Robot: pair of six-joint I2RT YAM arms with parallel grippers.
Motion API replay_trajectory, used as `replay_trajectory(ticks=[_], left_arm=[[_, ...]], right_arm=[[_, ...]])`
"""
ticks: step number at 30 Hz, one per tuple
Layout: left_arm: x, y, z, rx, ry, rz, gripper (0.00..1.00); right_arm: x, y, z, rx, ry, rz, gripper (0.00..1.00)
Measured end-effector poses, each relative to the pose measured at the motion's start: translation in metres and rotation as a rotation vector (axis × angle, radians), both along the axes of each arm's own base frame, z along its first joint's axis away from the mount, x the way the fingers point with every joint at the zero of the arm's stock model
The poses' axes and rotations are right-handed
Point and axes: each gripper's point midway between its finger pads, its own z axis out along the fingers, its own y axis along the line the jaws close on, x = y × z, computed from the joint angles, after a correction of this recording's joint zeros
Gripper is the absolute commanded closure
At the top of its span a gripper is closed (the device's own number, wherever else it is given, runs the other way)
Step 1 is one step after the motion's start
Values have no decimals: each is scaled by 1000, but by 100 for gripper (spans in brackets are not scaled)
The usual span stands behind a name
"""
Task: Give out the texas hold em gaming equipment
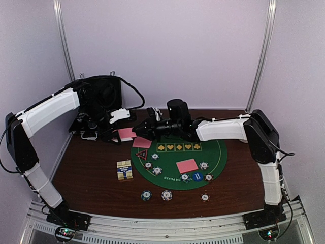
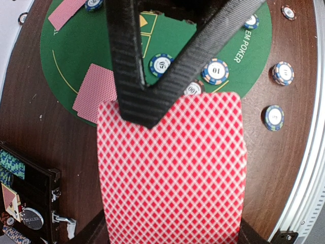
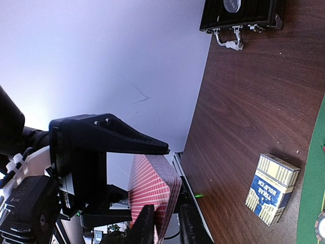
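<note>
Lying flat, two cards (image 1: 187,165), one box (image 1: 124,170)

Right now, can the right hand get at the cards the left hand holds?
Probably yes. The cards stick out past the left hand, and the right hand straddles their free edge with nothing between.

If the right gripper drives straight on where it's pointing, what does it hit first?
The pink cards in the left gripper; the right gripper seems to straddle their edge, though depth is unclear.
</note>
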Motion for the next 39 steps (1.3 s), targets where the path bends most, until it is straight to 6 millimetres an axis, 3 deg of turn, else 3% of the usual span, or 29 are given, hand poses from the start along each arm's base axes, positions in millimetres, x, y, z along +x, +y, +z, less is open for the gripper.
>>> replay_trajectory(ticks=[10,14,17,21,28,39], left_arm=[[0,1,0,3,-1,1,100],[0,1,0,4,-1,1,100],[1,1,0,5,-3,2,100],[1,2,0,10,-5,4,100],[2,3,-1,18,-10,7,100],[2,4,-1,21,-12,8,100]], right_arm=[[-2,-3,3,16,40,4,85],[-4,-3,2,31,62,8,76],[-7,-4,2,47,82,17,75],[-9,-4,4,60,86,25,78],[-11,-4,8,72,97,40,96],[-13,-4,13,92,99,54,100]])
